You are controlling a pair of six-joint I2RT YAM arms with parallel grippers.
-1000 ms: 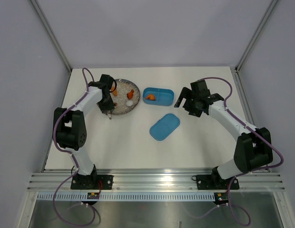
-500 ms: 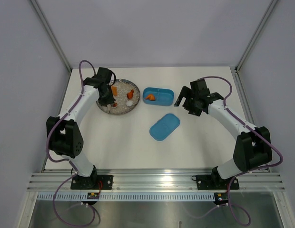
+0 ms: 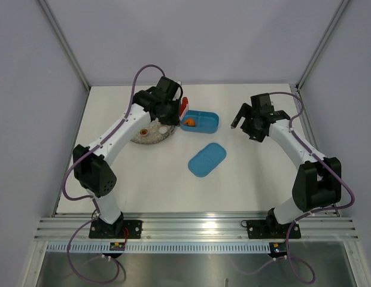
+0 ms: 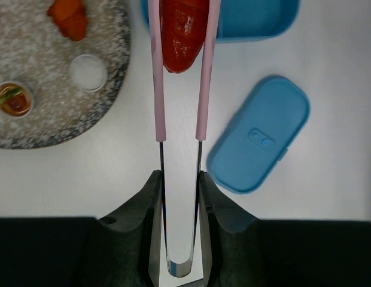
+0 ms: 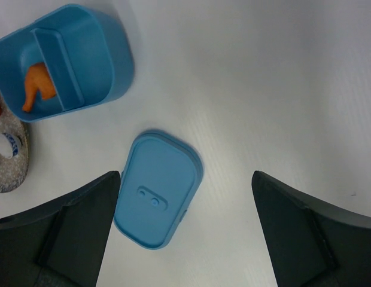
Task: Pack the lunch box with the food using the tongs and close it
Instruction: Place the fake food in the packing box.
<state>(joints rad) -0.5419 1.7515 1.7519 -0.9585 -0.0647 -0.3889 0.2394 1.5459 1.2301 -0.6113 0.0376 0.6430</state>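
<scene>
At the top centre of my left wrist view, the tongs [image 4: 181, 89] pinched a red morsel [image 4: 182, 30] by the corner of the lunch box [image 4: 251, 33], with the left claw [image 4: 179, 179] pressed onto their arms. My right wrist view showed what that one cut off: an orange piece [image 5: 37, 86] inside the box, upper left. The lid [image 5: 157, 188] lay flat on the worktop [image 5: 263, 89] below the spread, empty right claw [image 5: 186, 233]. Blue marks on the white piece [image 5: 3, 143] were too small to read.
</scene>
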